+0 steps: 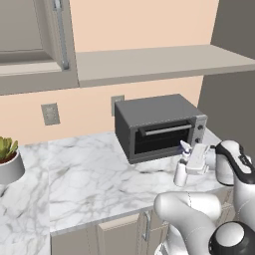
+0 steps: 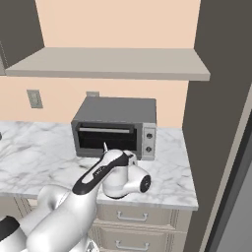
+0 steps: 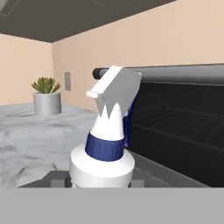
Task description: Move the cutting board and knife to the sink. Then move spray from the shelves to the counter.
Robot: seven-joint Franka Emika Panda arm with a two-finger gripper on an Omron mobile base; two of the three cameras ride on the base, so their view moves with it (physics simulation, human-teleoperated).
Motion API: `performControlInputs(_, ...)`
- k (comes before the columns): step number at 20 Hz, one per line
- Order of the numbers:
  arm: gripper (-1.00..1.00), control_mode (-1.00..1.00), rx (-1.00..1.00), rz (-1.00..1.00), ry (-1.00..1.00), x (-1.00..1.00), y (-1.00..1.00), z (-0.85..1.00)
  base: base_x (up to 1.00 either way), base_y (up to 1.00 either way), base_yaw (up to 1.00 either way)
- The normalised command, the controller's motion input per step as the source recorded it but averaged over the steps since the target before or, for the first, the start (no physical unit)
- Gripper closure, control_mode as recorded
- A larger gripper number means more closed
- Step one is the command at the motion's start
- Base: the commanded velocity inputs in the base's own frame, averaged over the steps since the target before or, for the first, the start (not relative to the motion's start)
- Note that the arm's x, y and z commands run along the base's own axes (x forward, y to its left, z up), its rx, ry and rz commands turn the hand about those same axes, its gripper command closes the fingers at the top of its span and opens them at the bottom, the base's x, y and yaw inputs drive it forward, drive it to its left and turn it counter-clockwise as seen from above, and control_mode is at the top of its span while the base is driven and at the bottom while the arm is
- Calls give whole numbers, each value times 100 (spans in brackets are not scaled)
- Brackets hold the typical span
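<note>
Marble worktop [image 1: 89,174] runs under a peach wall, with a grey toaster oven [image 1: 157,127] at the back and a bare shelf [image 1: 159,62] above it. A potted succulent [image 1: 7,159] stands well off to the left.

The spray [image 1: 183,167] is upright just in front of the oven door, its base apparently on or barely above the marble; contact cannot be read for sure. The tool [image 1: 195,162] is at the bottle's side, at neck height. In the hand view the bottle's white shoulder, blue collar and trigger head [image 3: 114,89] stand close up between the dark tips [image 3: 57,178], but whether the pads touch it cannot be told, so the jaws read as part-way apart around the bottle, with grip or release unclear.

By the look of it, this is the set-down. To finish well:

- Make sure the base sits flat on the marble before letting go; a drop from even slightly above could tip a light bottle.
- Spread the jaws evenly so neither pad drags the neck sideways.
- Back straight out along the tool's own line, away from the oven, clearing the trigger head, which overhangs the neck and could catch.
- Lift only once both tips are free.
</note>
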Motion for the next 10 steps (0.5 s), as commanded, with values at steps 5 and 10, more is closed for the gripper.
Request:
performControlInputs(5,100,-100,-10,0,-5,10,7,-7,0,0,0)
performControlInputs(10,100,-100,-14,0,0,0,5,-17,0,0,0)
